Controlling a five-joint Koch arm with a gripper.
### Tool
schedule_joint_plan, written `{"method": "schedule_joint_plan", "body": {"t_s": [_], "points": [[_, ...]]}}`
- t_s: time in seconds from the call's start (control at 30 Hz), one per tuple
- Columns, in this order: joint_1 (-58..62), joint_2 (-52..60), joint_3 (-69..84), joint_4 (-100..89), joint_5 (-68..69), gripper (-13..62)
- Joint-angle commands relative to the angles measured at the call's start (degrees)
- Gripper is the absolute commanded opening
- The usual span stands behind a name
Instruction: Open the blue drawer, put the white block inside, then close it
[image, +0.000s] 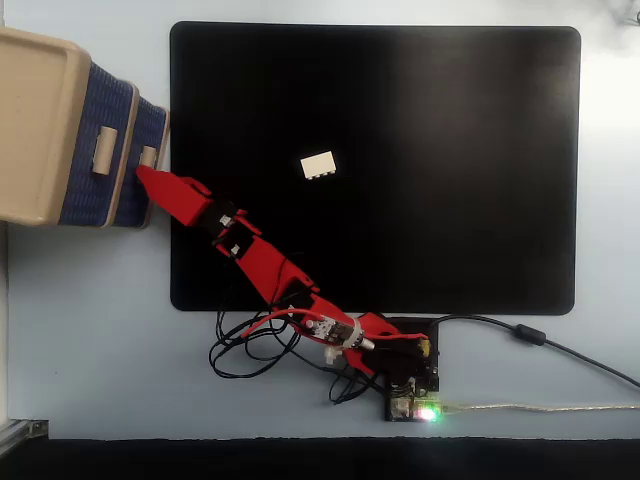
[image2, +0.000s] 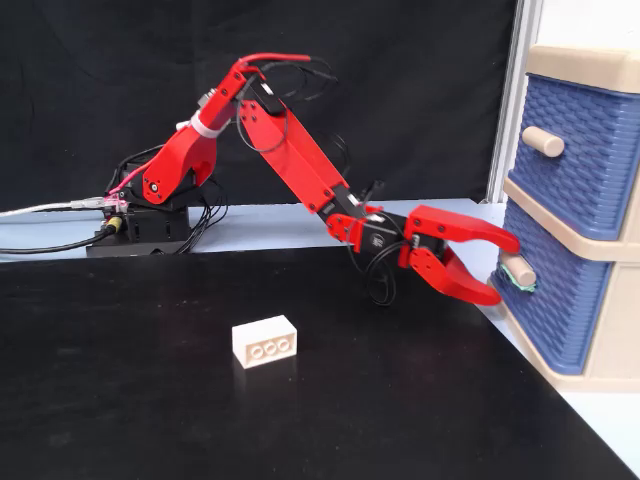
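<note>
The blue drawer (image2: 560, 300) is the lower one of the beige cabinet (image: 40, 120), and its front sits flush. Its small beige handle (image2: 518, 270) shows in both fixed views, also seen from above at the handle (image: 148, 157). My red gripper (image2: 503, 270) is open, one fingertip above and one below the handle's height, just short of it. From above, the gripper (image: 145, 178) points at the drawer front. The white block (image: 318, 165) lies alone on the black mat, well away from the gripper, studs toward the arm's base.
A second blue drawer (image2: 575, 150) with a larger-looking handle sits above. The black mat (image: 450, 200) covers most of the table. The arm's base (image: 410, 380) and loose cables (image: 240, 350) sit at the mat's near edge.
</note>
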Motion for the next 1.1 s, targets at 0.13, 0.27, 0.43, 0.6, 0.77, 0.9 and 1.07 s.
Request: {"method": "schedule_joint_plan", "body": {"t_s": [0.13,0.27,0.43,0.6,0.77,0.9,1.07], "points": [[-0.18,0.00,-4.13,1.58,-0.62,11.2],[-0.18,0.18,-3.96,5.98,-0.53,-4.7],[0.35,3.43,1.58,7.65,-0.18,-8.2],[3.60,16.08,21.97,7.21,0.00,-8.3],[6.33,26.72,36.74,7.12,0.09,-8.3],[6.86,27.42,37.97,7.29,0.00,-7.4],[7.21,27.25,36.12,7.56,-0.26,34.1]]}}
